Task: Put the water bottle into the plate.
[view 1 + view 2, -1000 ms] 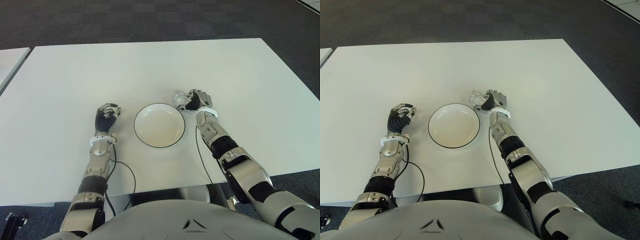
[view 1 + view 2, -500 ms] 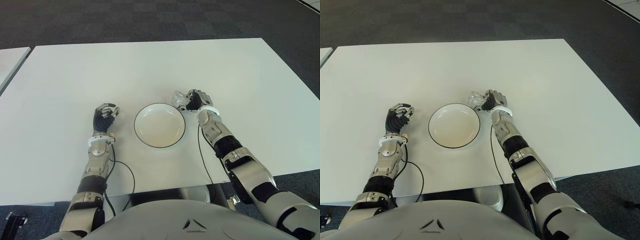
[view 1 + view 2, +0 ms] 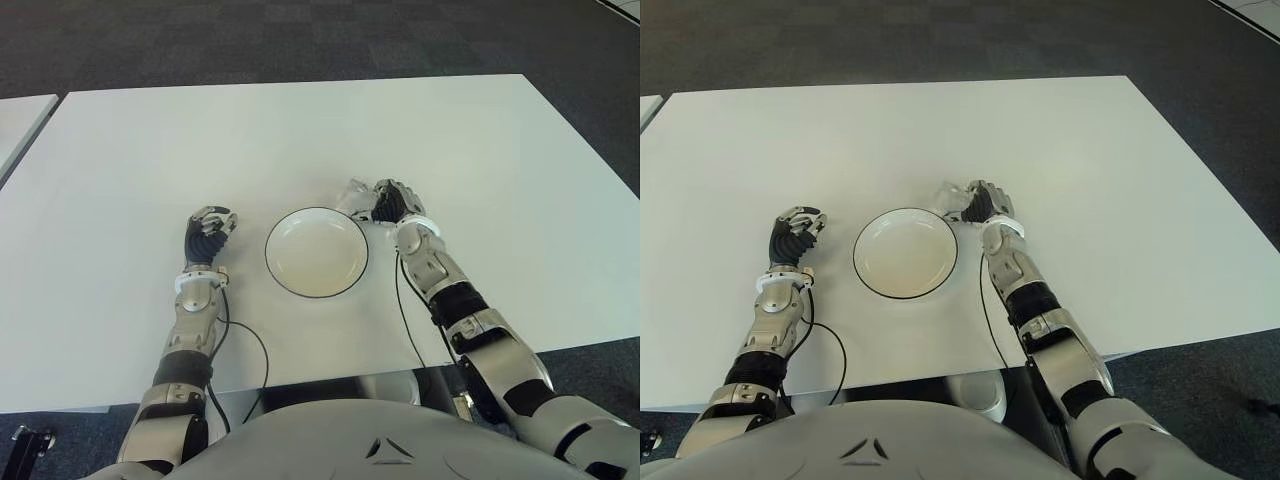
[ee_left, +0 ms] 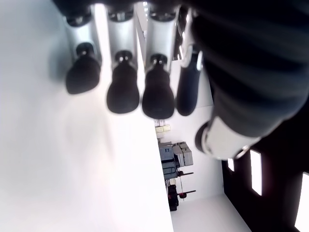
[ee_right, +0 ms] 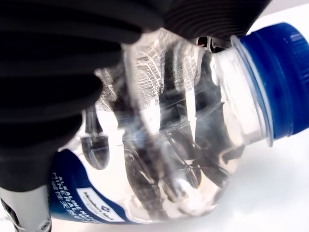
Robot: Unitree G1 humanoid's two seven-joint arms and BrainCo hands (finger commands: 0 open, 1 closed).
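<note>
In the eye views we see little of the water bottle (image 3: 356, 197): the right hand (image 3: 388, 202) covers most of it, and only a clear sliver shows beside the plate (image 3: 317, 251). In the right wrist view the fingers (image 5: 53, 72) hide part of its body, its label (image 5: 87, 205) runs past the picture's edge, and the small print is too blurred for us to read. The robot's chest hides its lower body.

head stereo downward, wrist close-ups
</note>
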